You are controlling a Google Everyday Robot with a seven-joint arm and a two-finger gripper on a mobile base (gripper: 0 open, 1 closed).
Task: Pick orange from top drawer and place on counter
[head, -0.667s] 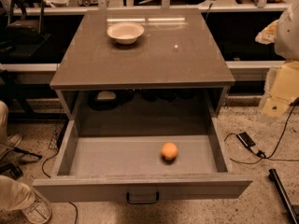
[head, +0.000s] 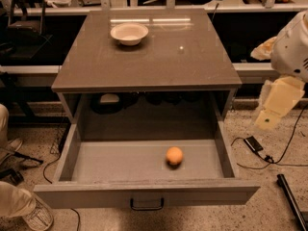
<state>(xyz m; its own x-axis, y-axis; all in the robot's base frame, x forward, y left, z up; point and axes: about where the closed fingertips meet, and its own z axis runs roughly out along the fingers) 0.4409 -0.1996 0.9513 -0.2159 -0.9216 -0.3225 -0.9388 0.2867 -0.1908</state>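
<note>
Drawer front: You are looking at a small dark metal handle [head: 147, 205] hanging at the middle of the grey front panel, the nearest thing to you.
Floor, left: A white shoe [head: 37, 215] is showing in the bottom left corner, just beside the drawer's front left corner.
Top drawer: The wide, deep grey top drawer [head: 110, 160] is standing open, reaching out from under the front edge of the cabinet top.
Orange: The small round smooth orange fruit [head: 174, 155] is lying on the drawer's flat grey floor. It is sitting right of the middle, nearer the front wall than the back, and is touching no wall.
Floor, right: A small dark flat device [head: 253, 144] and a thin black cable [head: 284, 153] are lying on the speckled floor to the right of the drawer.
Pincer: The cream-coloured pincer [head: 276, 102] is hanging at the right edge of your view, out beyond the cabinet's right side and well apart from the orange. You cannot tell how far open it is. It is not holding the orange.
Arm: The white rounded arm casing [head: 293, 47] is sitting just above the pincer.
Bench: The large flat square grey-brown glossy bench [head: 159, 57] is reflecting strips of light near its far edge.
Bowl: A shallow white bowl [head: 129, 33] is sitting upright on the bench, left of the middle and near the far edge.
</note>
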